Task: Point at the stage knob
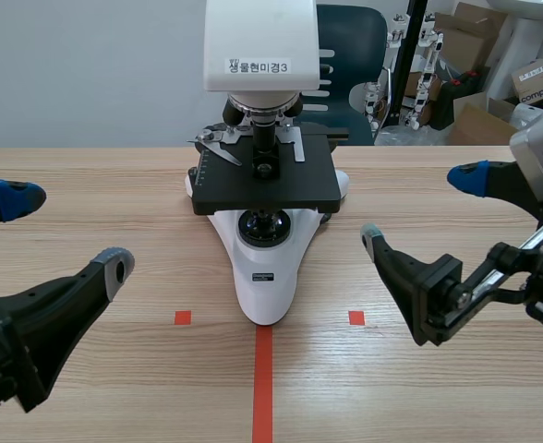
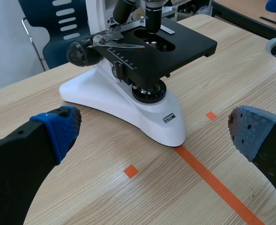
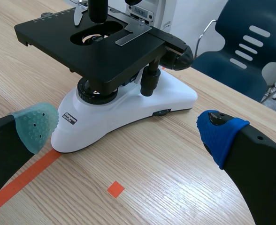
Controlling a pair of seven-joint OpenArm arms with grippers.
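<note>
Microscope (image 1: 273, 268): white body, black stage (image 1: 265, 185). It was stood upright at mid-bench (image 1: 87, 185), its base nose meeting the tape line (image 1: 263, 388), presumably so that both arms faced it evenly.

Stage knob (image 3: 149, 80): a black stem hung under the stage edge on the right arm's side, above the white base. The larger focus knob (image 3: 179, 55) was set just behind it.

Left gripper (image 1: 66, 233): spread wide, nothing held, kept raised and well apart from the microscope.

Right gripper (image 1: 421, 207): spread wide, nothing held, kept near the base but clear of it.

Pointing was judged not yet begun. The right arm was judged the better placed, since the knob lay on its side. A single fingertip would have to be brought close under the stage.
</note>
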